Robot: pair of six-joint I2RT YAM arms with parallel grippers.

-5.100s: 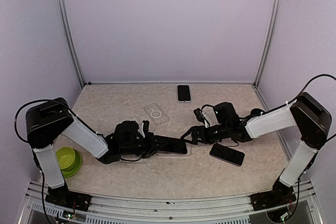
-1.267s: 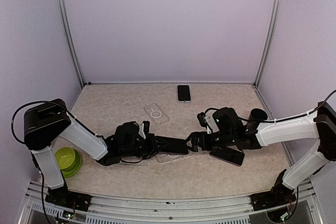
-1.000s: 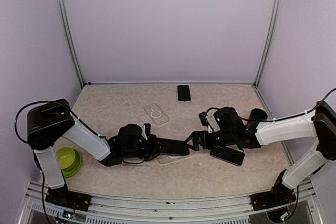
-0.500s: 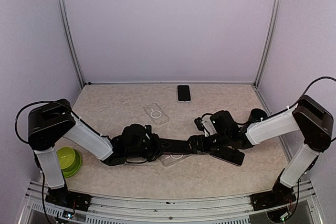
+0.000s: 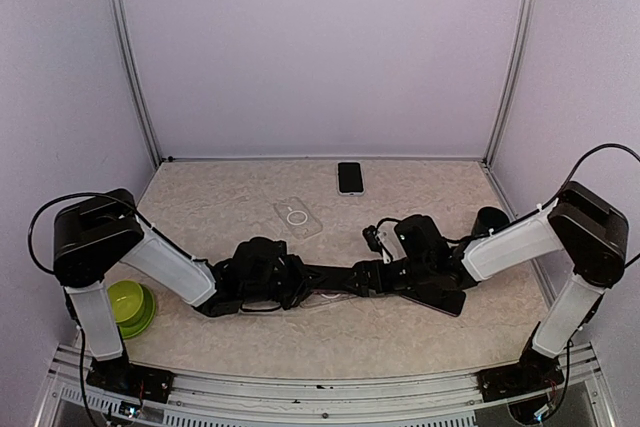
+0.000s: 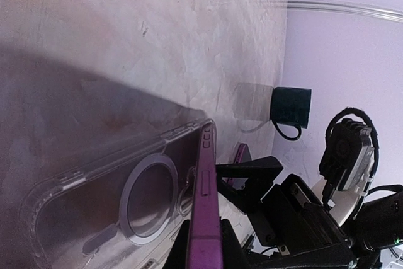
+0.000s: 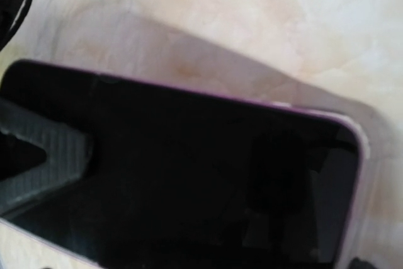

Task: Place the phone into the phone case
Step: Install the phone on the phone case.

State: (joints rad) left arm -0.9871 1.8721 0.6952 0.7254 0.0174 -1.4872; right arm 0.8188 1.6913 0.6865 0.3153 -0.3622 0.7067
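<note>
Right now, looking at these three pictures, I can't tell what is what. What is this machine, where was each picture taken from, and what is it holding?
These are two robot arms bolted to a table, each ending in a two-finger gripper. The wide picture comes from a fixed camera above and behind them. The two close-ups come from small cameras on the wrists. The left gripper is shut on a purple phone, holding it over a clear case that lies on the table. The right gripper is open at the phone's other end. Also on the table are a spare case, a phone at the back, another phone under the right arm, a green bowl and a dark mug.
</note>
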